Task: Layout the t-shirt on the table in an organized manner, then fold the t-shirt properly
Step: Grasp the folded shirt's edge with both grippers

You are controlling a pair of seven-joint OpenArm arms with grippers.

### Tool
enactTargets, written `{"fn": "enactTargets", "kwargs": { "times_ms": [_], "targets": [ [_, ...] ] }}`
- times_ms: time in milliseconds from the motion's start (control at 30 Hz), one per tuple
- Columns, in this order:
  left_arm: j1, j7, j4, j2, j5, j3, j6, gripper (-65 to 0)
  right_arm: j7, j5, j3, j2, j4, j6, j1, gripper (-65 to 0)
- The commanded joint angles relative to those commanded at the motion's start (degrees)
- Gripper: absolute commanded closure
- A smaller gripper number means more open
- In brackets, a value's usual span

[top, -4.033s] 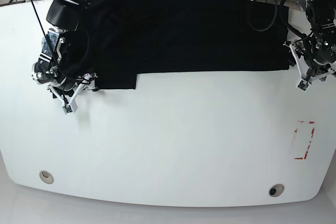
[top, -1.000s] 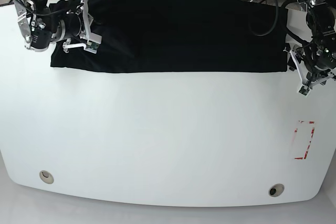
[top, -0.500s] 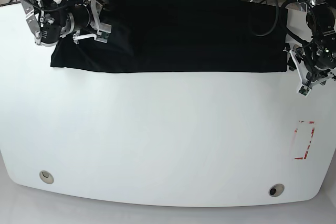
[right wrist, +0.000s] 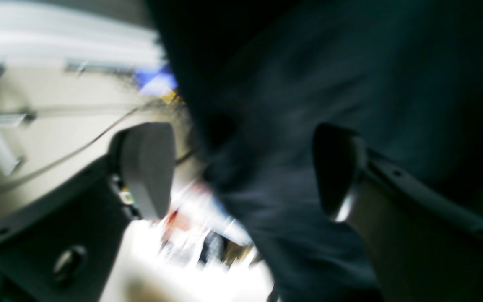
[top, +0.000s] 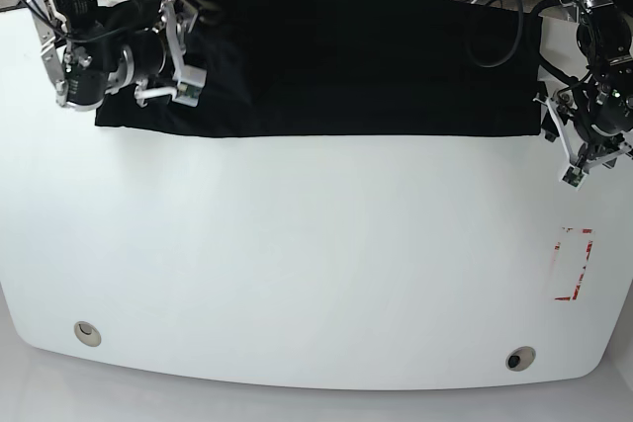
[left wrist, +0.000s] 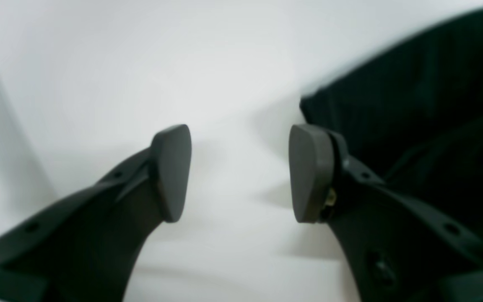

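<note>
1. Lying along the far edge of the table [top: 297, 244], the t-shirt [top: 346, 61] forms a long black band with a straight near hem running almost the full width of the base view

2. The right gripper [top: 178, 46] sits over the shirt's end on the base view's left. Its jaws stand apart in the right wrist view, where dark cloth [right wrist: 308, 126] fills most of the space between the two pads and lies behind the right one; one pad [right wrist: 147, 167] shows pale grey. That view is blurred, so whether cloth touches either pad cannot be told. Nothing is seen clamped

3. The left gripper [top: 579, 150] hangs at the shirt's opposite end, just beside the hem corner. In the left wrist view [left wrist: 239, 172] its jaws are spread wide with bare white tabletop [left wrist: 141, 63] between them. The shirt's corner [left wrist: 413, 105] lies just beyond the outer finger, not between the pads

4. The near portion of the table shows a red dashed rectangle [top: 574, 264] toward the base view's right edge and two round grommet holes, one at [top: 87, 331] and one at [top: 518, 357]

5. Cables [top: 495, 7] cross the shirt's far corner near the left arm
</note>
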Motion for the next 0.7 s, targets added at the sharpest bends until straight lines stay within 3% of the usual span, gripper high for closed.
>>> {"fn": "enactTargets", "kwargs": {
  "times_ms": [200, 300, 400, 467, 700],
  "targets": [
    [2.6, 3.3, 5.4, 3.9, -1.3, 0.0, 0.0, -33.1, 0.0, -8.4, 5.5, -6.3, -0.1, 0.00, 1.9, -28.4],
    [4.6, 4.7, 7.0, 5.7, -1.2, 0.0, 0.0, -23.9, 0.0, -13.6, 6.3, -9.4, -0.1, 0.00, 0.8, -15.5],
    [7.1, 4.7, 7.3, 6.2, -1.2, 0.0, 0.0, -10.3, 0.0, -18.1, 7.6, -12.1, 0.0, 0.00, -2.4, -1.9],
    [8.3, 4.7, 7.3, 6.7, -1.1, 0.0, 0.0, -4.3, 0.1, -21.1, 8.4, -13.6, 0.0, 0.00, -3.8, 0.0],
    [12.9, 4.5, 7.0, 6.7, -0.9, -0.1, 0.0, -4.6, 6.2, -29.8, 8.4, -15.1, -0.1, 0.00, -8.4, -0.8]
  ]
}}
